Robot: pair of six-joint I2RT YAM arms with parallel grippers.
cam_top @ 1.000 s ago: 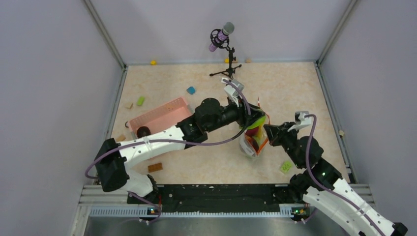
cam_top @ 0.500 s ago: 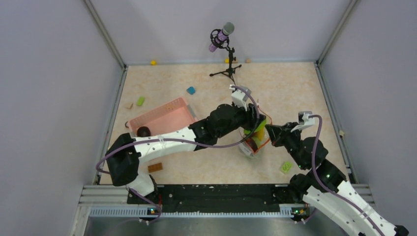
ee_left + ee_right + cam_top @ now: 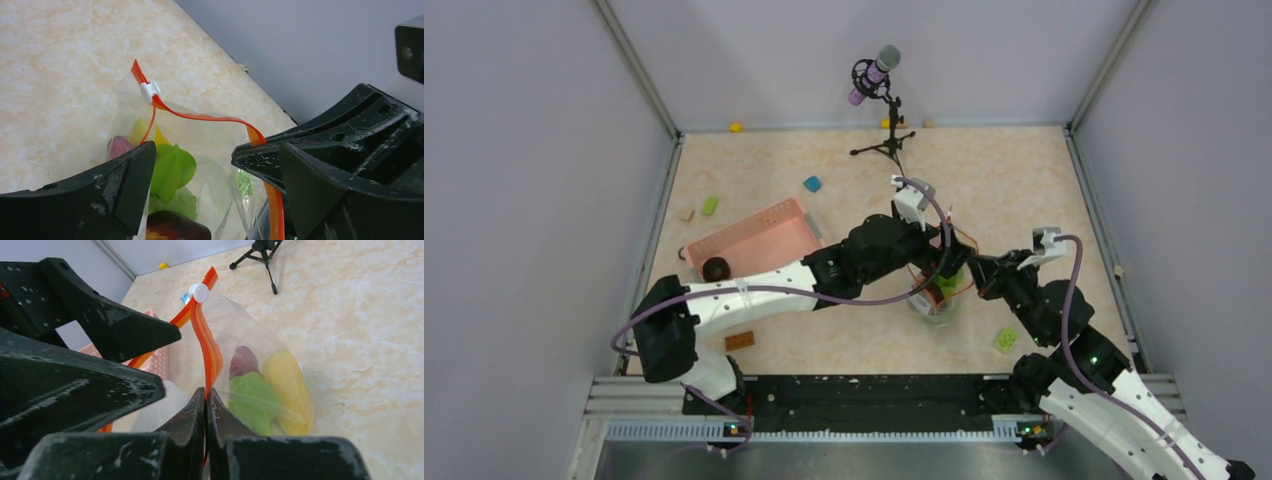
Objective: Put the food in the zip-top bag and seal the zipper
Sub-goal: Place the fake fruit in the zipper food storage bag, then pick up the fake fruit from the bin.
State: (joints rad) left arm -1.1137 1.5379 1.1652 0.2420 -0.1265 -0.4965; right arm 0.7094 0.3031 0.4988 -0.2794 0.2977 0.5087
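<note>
Top view: a pale marbled table [image 3: 1024, 190] had grey walls around it. Two arms stretched from the near edge and met just right of centre at a clear bag [image 3: 929, 308]. The bag stood on the table with coloured food inside. The left gripper [image 3: 951, 262] was at the bag's mouth on its left side and the right gripper [image 3: 971, 270] on its right. Their jaws were too small to read here. Left of the bag sat a pink basket [image 3: 754, 235] with a brown piece [image 3: 715, 268] in it. A microphone stand [image 3: 886, 140] stood at the far side.

Left wrist view: the left gripper's jaws were wide apart and held nothing, with the bag's mouth between them. The orange zipper [image 3: 200, 116] had a white slider [image 3: 150, 91] at its far end. Nearer than the slider the strip split into two tracks, so the mouth was unsealed. Inside the bag lay a green piece [image 3: 172, 167], a yellow piece [image 3: 139, 131], a purple piece [image 3: 117, 147] and a maroon piece [image 3: 175, 231].

Right wrist view: the right gripper's jaws were pressed together on one track of the zipper partway along it. The other track ran left toward the left gripper's black fingers [image 3: 115, 327]. The green, yellow and purple pieces lay against the bag's right wall.
</note>
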